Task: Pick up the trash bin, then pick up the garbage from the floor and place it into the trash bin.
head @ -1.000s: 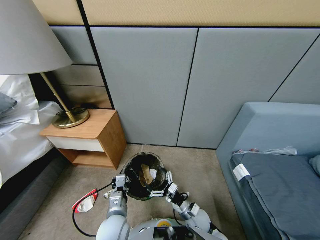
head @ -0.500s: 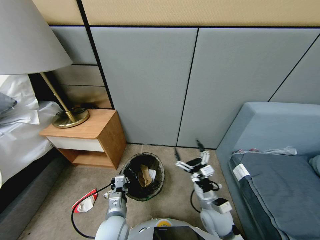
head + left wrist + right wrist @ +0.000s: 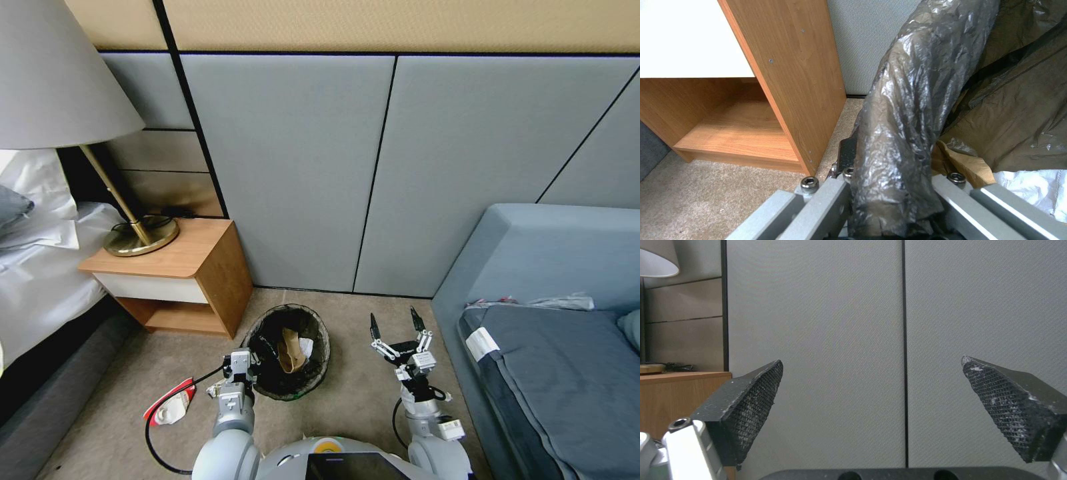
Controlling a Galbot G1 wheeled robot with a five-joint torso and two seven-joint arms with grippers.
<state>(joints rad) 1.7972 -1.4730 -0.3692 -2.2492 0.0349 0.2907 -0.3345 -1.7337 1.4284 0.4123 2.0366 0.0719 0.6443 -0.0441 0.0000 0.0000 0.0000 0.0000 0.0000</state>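
The left gripper (image 3: 245, 371) is clamped on the bag-lined rim of the bin (image 3: 291, 313), one finger inside, one outside. The bin stands on the floor (image 3: 160, 363) just beside the nightstand (image 3: 177, 277), holding brown paper (image 3: 289, 350) and white tissue (image 3: 305, 347). The right gripper (image 3: 397, 325) hangs empty beside the bin, fingers spread wide, pointing at the wall. A red-and-white wrapper (image 3: 170, 403) lies on the floor near the left arm.

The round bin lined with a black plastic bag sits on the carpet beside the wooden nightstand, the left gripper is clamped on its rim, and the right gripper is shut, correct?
Not quite: the right gripper is open, its black fingers spread wide apart, as the right wrist view shows. The rest holds: the round bin lined with a black plastic bag sits beside the wooden nightstand, left gripper clamped on its rim.
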